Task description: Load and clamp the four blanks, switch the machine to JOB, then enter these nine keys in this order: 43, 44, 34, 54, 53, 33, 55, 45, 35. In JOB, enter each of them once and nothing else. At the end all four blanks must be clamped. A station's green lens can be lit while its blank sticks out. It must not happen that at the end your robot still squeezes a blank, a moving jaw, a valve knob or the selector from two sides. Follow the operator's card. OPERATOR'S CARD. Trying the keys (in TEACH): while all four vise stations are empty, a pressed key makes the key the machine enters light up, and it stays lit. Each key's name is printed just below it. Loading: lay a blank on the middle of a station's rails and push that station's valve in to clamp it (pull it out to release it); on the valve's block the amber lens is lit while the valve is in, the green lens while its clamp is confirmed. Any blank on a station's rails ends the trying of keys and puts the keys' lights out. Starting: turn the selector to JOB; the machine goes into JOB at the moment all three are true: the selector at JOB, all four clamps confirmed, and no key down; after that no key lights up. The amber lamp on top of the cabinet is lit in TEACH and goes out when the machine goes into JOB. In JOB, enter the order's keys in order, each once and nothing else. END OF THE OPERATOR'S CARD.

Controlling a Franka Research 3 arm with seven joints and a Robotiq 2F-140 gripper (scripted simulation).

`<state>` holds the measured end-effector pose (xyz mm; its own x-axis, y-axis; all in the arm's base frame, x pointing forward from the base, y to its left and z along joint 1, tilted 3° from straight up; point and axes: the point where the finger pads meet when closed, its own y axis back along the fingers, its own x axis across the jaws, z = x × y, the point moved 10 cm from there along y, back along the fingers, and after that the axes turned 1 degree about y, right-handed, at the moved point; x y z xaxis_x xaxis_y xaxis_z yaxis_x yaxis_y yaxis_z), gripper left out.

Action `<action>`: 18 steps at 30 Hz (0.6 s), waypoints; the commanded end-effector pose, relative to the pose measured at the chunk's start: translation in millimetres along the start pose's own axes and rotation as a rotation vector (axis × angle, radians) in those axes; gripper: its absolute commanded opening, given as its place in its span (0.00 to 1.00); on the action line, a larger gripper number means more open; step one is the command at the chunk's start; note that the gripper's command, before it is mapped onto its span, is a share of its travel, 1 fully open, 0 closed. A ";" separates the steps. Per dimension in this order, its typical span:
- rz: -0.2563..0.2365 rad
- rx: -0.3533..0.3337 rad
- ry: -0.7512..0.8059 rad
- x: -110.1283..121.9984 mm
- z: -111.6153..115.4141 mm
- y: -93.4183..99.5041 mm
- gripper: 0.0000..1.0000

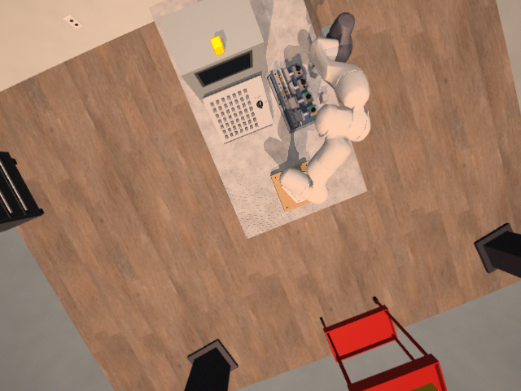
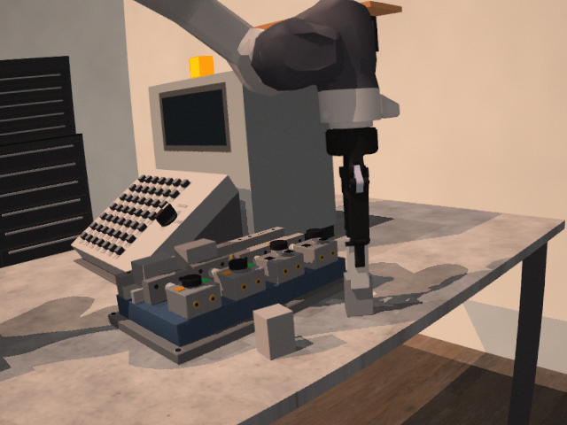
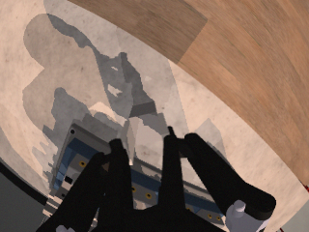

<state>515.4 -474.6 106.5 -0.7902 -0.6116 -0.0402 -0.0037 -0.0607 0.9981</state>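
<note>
My gripper [image 2: 360,264] [image 3: 146,126] points straight down, right of the blue vise fixture [image 2: 214,315] [image 1: 287,104] [image 3: 77,155]. It is shut on the top of an upright grey blank [image 2: 358,295] whose bottom is at the table top. A second grey blank [image 2: 274,330] stands loose in front of the fixture. The two nearest valve blocks [image 2: 192,299] [image 2: 240,282] show amber and green lenses; the two far blocks [image 2: 280,266] [image 2: 316,252] look unlit. The amber lamp [image 2: 201,66] [image 1: 217,45] on the cabinet is lit. The key panel [image 2: 132,216] [image 1: 238,110] carries the selector knob [image 2: 166,214] [image 1: 259,103].
The grey cabinet [image 2: 275,150] stands close behind the fixture. The table's edge [image 2: 457,297] runs close to the right of my gripper. A brown board [image 1: 278,185] lies on the table under the arm. A black tool chest [image 2: 36,159] and a red cart [image 1: 369,336] stand on the floor.
</note>
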 end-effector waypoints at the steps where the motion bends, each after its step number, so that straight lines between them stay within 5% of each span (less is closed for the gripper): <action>1: 0.001 0.001 -0.005 -0.2 -0.1 6.1 0.00; 8: 0.001 0.001 -0.005 -0.2 -0.1 29.3 0.00; 18: 0.001 0.001 -0.005 -0.3 0.0 91.0 0.00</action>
<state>518.8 -481.8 182.7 -0.7980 -0.6013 -0.0401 -0.0175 -0.0433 0.9989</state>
